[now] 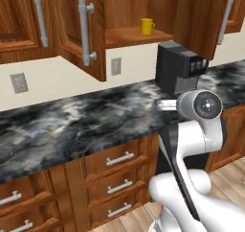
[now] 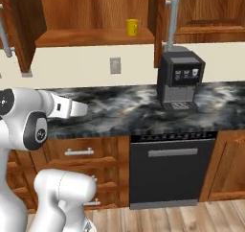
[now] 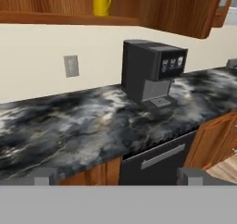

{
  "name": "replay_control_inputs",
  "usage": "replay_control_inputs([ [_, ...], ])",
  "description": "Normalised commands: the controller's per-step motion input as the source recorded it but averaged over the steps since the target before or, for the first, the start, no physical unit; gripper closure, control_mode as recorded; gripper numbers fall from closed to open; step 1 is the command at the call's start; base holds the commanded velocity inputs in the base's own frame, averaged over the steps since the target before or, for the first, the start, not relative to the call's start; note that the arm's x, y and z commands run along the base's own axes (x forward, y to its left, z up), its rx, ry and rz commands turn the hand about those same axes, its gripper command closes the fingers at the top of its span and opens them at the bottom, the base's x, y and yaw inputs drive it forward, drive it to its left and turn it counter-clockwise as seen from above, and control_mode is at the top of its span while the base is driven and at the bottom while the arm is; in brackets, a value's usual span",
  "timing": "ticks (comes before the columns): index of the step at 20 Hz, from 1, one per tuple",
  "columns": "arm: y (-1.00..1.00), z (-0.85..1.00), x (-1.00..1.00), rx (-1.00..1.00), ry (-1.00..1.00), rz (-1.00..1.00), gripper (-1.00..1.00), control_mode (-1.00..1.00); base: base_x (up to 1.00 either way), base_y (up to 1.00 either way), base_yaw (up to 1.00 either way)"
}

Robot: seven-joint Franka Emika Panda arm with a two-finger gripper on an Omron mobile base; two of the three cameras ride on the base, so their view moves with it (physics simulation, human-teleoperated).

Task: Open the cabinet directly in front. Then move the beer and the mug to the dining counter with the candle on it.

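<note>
The cabinet point(image 1: 136, 34) stands open, its two doors point(image 1: 81, 29) swung out to either side. On its wood shelf point(image 2: 95, 36) sits the yellow mug point(image 1: 147, 26) point(image 2: 132, 27) point(image 3: 101, 3), upright and alone. The beer, the dining counter and the candle are out of view. My gripper point(image 3: 119, 176) is open, its two fingertips far apart with nothing between them. It hangs low in front of the kitchen counter, well below and short of the mug. My white wrist point(image 2: 67, 106) points right over the counter edge.
A black coffee machine point(image 1: 179, 68) point(image 2: 179, 75) point(image 3: 150, 70) stands on the dark marble kitchen counter point(image 1: 72, 121) below the shelf's right end. A wall outlet point(image 2: 115, 64) is beside it. A dishwasher point(image 2: 170, 171) and wood drawers point(image 1: 119, 159) sit beneath.
</note>
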Motion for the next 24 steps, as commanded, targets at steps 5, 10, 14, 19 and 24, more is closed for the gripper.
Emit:
replay_control_inputs([
  [5,0.00,0.00,0.00,0.00,0.00,0.00,-1.00,1.00,0.32,-0.19,0.22],
  [10,0.00,0.00,0.00,0.00,0.00,0.00,-1.00,1.00,0.39,-0.53,0.11],
  [14,0.00,0.00,0.00,0.00,0.00,0.00,-1.00,1.00,0.51,-0.79,0.12],
  [19,0.00,0.00,0.00,0.00,0.00,0.00,-1.00,1.00,0.80,-0.16,0.06],
  [24,0.00,0.00,0.00,0.00,0.00,0.00,-1.00,1.00,0.76,0.02,0.02],
])
